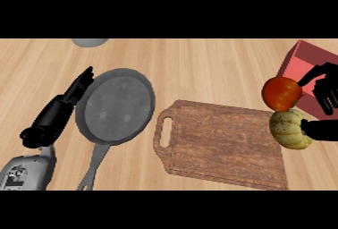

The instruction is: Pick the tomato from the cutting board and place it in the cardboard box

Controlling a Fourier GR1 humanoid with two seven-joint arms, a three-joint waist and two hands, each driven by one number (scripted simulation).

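Beside cardboard box (300,62), right hand (321,96) fingers curled round tomato (282,93); left hand (63,107) straight, idle.

A light wooden counter (218,67) fills the view. Its grain runs top to bottom, evenly lit.

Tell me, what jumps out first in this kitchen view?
The round red tomato at the right edge, held above the counter in the black right hand, fingers curled round it, just beside the red cardboard box. Below it a pale ribbed squash is held in the same hand, just past the edge of the bare brown wooden cutting board. Left, a grey frying pan lies beside the open black left hand.
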